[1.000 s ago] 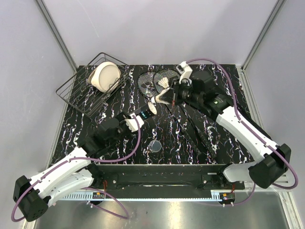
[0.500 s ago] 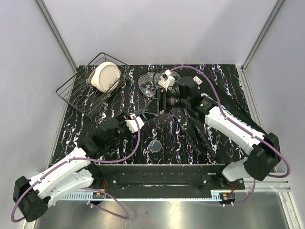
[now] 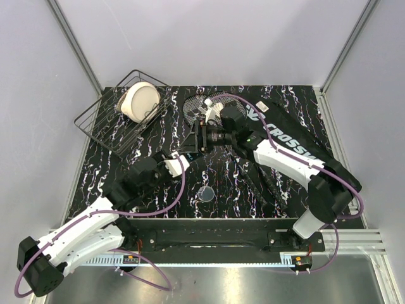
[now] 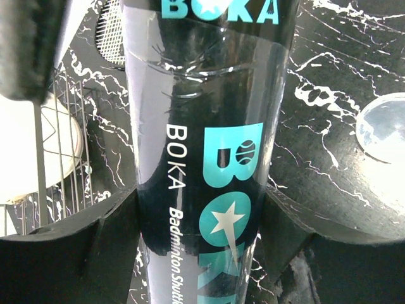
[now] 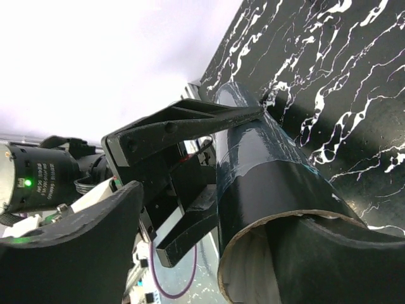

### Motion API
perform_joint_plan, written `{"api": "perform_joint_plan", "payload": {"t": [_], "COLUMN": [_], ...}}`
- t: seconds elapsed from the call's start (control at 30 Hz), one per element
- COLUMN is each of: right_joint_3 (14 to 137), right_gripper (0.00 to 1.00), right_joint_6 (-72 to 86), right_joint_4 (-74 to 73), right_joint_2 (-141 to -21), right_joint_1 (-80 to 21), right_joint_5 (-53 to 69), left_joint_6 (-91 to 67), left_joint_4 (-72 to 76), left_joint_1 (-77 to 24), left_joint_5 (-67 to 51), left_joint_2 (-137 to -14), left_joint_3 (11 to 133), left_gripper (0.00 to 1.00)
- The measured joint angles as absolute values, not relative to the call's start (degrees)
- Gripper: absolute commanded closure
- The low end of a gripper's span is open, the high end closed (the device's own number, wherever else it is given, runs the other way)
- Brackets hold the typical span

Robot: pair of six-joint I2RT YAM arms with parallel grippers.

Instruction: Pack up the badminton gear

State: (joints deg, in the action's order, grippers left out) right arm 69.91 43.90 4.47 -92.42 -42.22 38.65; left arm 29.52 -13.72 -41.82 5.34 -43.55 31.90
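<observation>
Nearest the arm bases, on black marbled tabletop (image 3: 221,209): small clear cap (image 3: 204,193), alone, just right of left arm. From above, a mere dot. From left wrist cam, its rim at frame's right edge, apart from the tube.

Next out: left claw (image 3: 179,154) clamped on black shuttle tube (image 3: 190,147), lifted and tilted, approx ctr of tabletop, pointing away & to the right. In left wrist view, both fingers (image 4: 95,253) pressed on tube's sides and teal "BOKA" lettering readable. Not legible from above.

At tube's far end: right claw (image 3: 197,134), spread wide, holding nothing. In right wrist view only: tube's open mouth btwn the two fingers (image 5: 82,247), one well clear of it, the other close by the rim; contact not discernible. Pale inside of tube, contents not discernible. Also in that view: left claw's fingers gripping tube further down.

Beyond: two rackets (image 3: 193,106), round heads overlapping near far edge, partly hidden by right wrist; shafts running back toward near-right, under right arm. Long black racket bag (image 3: 288,138), white "CROSSW" showing, flat on right side of tabletop, partly under right arm; top cam only.

Far left: wire basket (image 3: 95,123) w/ cream bowl (image 3: 139,101) inside. In left wrist view, just wires & a pale blur at left edge.
</observation>
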Motion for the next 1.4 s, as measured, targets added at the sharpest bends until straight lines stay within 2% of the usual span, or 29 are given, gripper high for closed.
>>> {"api": "perform_joint_plan", "payload": {"t": [0.17,0.23,0.37,0.5,0.6,0.7,0.87,0.93,1.07,1.2,1.4], "right_joint_3": [68.07,66.96,68.23,76.4,88.71,110.06,142.76,151.59,152.55,147.87,147.15], "right_gripper": [0.09,0.0,0.0,0.0,0.0,0.0,0.0,0.0,0.0,0.0,0.0], "right_joint_6": [44.97,46.33,47.35,47.24,47.99,48.75,48.69,48.4,47.09,45.19,42.28], "right_joint_4": [4.23,3.09,-0.84,-9.28,-19.16,-32.75,-49.89,-54.46,-56.73,-53.91,-50.24], "right_joint_2": [-88.79,-85.62,-83.61,-89.23,-98.35,-113.34,-137.47,-145.03,-150.43,-150.45,-150.39], "right_joint_1": [-39.59,-35.38,-26.94,-26.02,-26.65,-26.76,-26.74,-26.74,-26.76,-26.85,-27.68], "right_joint_5": [33.69,29.28,18.63,5.93,-5.54,-16.01,-25.56,-27.4,-27.53,-27.64,-31.09], "left_joint_6": [29.04,28.49,27.9,27.31,27.11,27.03,26.89,26.89,26.83,26.46,26.33], "left_joint_4": [-11.88,-10.85,-10.61,-10.44,-10.13,-9.76,-9.3,-9.32,-9.3,-9.28,-9.28], "left_joint_1": [-42.04,-42.11,-42.13,-42.13,-42.13,-42.13,-42.13,-42.13,-42.13,-42.13,-42.13], "left_joint_5": [7.29,8.69,10.68,11.4,11.46,11.46,11.4,11.38,11.18,10.72,10.28], "left_joint_2": [-43.92,-44.77,-46.57,-46.63,-46.46,-45.93,-45.23,-45.17,-45.06,-45.06,-45.04], "left_joint_3": [31.9,31.97,32.56,32.67,32.67,32.67,32.67,32.67,32.67,32.67,32.67], "left_gripper": [1.0,1.0,1.0,1.0,1.0,1.0,1.0,1.0,1.0,1.0,1.0]}}
